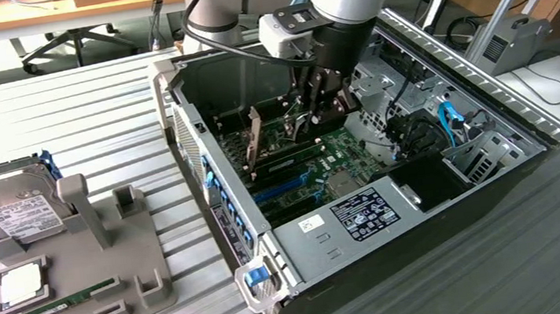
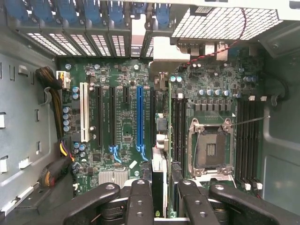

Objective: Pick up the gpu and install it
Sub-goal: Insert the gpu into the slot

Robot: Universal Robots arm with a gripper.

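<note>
The gpu (image 1: 277,151) stands on edge inside the open computer case (image 1: 300,238), its silver bracket toward the case's rear wall and its lower edge down at the motherboard's expansion slots. My gripper (image 1: 320,117) reaches down into the case and is shut on the card's upper edge. In the wrist view the gpu (image 2: 159,164) appears edge-on as a narrow strip between the two black fingers (image 2: 140,201), running just beside the blue slot (image 2: 139,117). Whether it is seated in a slot I cannot tell.
A grey fixture (image 1: 112,263) on the exterior view's left carries a hard drive (image 1: 11,207), a CPU (image 1: 22,283) and a RAM stick (image 1: 54,305). Inside the case are the empty CPU socket (image 2: 211,147), cable bundles (image 2: 58,140) and a drive cage (image 1: 470,155).
</note>
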